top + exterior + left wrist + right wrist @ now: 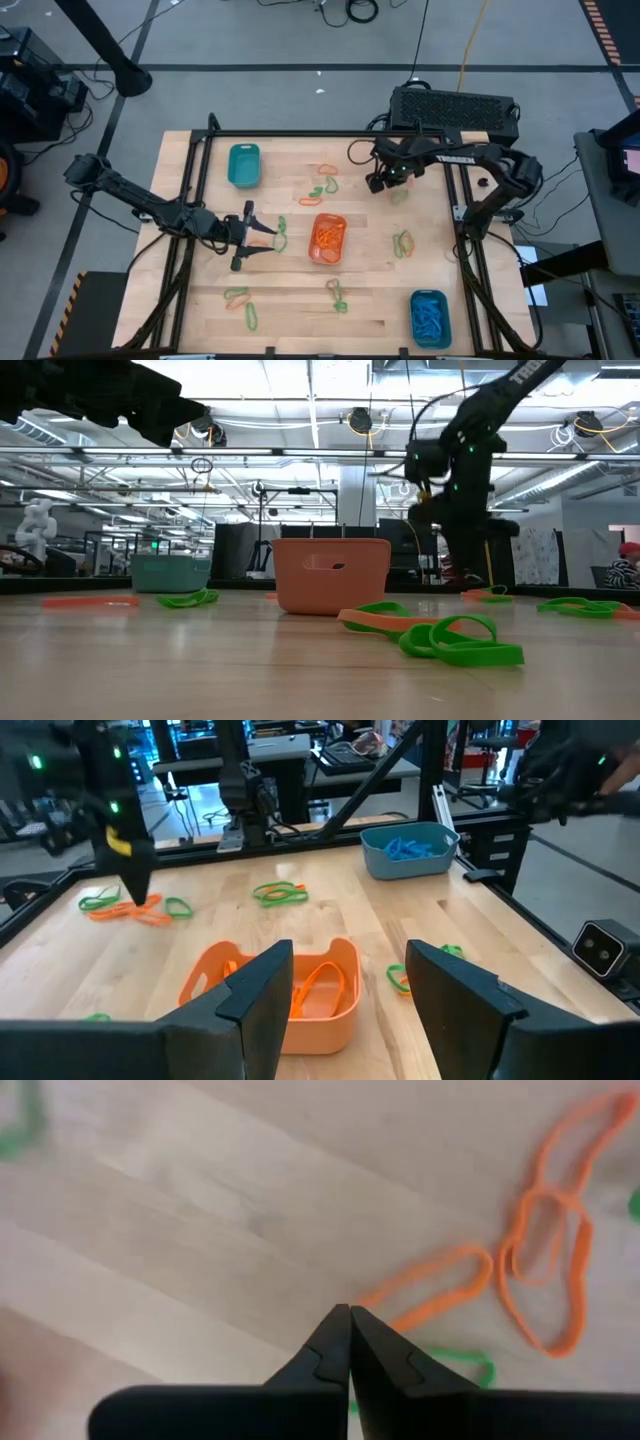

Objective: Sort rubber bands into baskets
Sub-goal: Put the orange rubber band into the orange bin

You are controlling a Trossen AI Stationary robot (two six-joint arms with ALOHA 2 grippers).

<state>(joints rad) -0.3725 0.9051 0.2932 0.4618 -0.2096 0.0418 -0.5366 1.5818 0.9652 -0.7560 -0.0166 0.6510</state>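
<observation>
My right gripper (379,184) (348,1312) points down over the far middle of the table, shut and empty above an orange rubber band (432,1288). A second orange band (545,1270) and a green one (465,1360) lie on the wood beside it. My left gripper (247,236) (348,960) waits open and level at the left, facing the orange basket (327,257), which holds orange bands. A teal basket (243,149) stands far left. Another teal basket (430,297) with blue bands stands near right. My right gripper holds nothing at the very tips of its two shut fingers, coming from above and pointing down. The loop of the orange band lies on the table.
Loose green and orange bands lie in clumps on the wood: far middle (322,185), right of the orange basket (403,243), near middle (338,295), near left (240,297). Black frame rails (195,190) run along both sides of the table.
</observation>
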